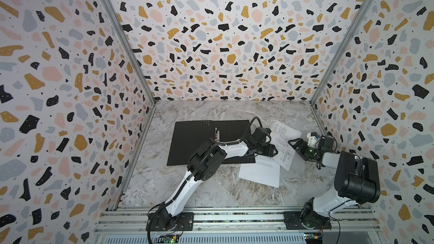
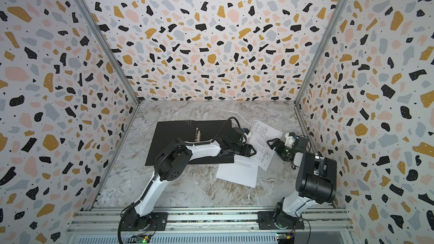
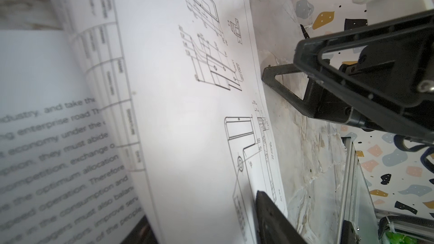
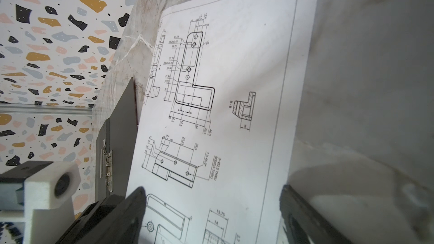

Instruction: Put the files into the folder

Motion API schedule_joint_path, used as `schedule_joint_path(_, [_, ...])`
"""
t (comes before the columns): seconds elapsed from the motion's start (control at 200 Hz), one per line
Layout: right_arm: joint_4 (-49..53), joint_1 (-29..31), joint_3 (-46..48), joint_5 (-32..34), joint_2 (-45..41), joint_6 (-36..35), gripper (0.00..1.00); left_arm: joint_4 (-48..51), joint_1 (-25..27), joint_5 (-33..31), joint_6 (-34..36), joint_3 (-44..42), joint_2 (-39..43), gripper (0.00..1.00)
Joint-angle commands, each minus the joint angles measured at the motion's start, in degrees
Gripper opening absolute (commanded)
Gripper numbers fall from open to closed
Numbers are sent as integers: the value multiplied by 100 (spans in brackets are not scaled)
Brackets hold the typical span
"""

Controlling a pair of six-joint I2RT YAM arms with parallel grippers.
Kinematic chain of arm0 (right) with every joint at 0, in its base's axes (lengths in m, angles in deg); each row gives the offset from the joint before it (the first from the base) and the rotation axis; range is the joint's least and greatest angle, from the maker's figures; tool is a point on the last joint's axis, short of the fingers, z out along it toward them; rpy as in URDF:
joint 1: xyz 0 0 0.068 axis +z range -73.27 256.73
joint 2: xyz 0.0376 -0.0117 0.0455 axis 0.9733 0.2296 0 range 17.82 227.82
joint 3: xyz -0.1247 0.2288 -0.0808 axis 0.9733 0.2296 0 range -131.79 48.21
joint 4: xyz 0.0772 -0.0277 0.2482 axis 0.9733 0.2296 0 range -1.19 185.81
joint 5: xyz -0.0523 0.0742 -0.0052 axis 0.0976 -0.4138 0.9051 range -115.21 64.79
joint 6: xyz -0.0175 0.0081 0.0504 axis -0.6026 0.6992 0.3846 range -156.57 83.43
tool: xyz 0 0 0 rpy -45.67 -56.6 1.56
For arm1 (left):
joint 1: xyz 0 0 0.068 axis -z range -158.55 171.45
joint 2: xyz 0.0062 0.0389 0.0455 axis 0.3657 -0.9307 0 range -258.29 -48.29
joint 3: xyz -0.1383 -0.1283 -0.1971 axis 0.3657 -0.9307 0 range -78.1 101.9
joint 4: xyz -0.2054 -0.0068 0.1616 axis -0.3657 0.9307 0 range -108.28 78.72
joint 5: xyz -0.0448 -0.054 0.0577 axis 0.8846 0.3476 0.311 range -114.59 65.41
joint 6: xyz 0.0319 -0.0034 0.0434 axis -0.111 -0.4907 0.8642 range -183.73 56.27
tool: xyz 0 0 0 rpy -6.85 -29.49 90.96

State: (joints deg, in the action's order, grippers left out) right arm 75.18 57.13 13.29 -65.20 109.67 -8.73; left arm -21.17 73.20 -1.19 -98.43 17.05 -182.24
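– Marbled worktop (image 1: 187, 191), speckled walls (image 1: 211, 43) on three sides. Where is the folder?
– The folder (image 1: 187, 142) lies open and flat on the left half, black inside up, with its metal clip (image 1: 217, 134) at the spine.
– And the files?
– Both are outside it, to its right. The text sheet (image 1: 260, 172) lies by the folder's near right corner. The drawing sheet (image 1: 283, 134) lies askew across the text sheet's far part.
– What about the left gripper?
– The left gripper (image 1: 275, 152) reaches across the folder to the drawing sheet's left edge. In the left wrist view that edge is raised off the text sheet. One of the fingers (image 3: 270, 219) is above the paper and the other below, and a gap shows between them, so there is no pinch.
– And the right one?
– The right gripper (image 1: 293, 146) sits at the sheet's opposite edge, fingers spread wide and holding nothing. Its lower tip is down by the worktop, just beside the paper.
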Motion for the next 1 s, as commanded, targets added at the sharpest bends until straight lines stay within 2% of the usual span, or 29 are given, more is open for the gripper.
schedule_joint_path(0.0, [856, -65, 186, 294, 49, 13, 90, -316, -36, 95, -102, -39, 256, 55])
schedule_joint_path(0.325, [1026, -204, 306, 442, -196, 5, 91, -467, -72, 174, -265, -72, 230, 45])
schedule_joint_path(0.786, [1300, -450, 697, 430, -624, 31, 92, -760, -181, 263, -590, -205, 299, 43])
schedule_joint_path(0.996, [1131, -456, 883, -26, -494, 111, 92, -877, -185, 310, -726, -251, 353, 43])
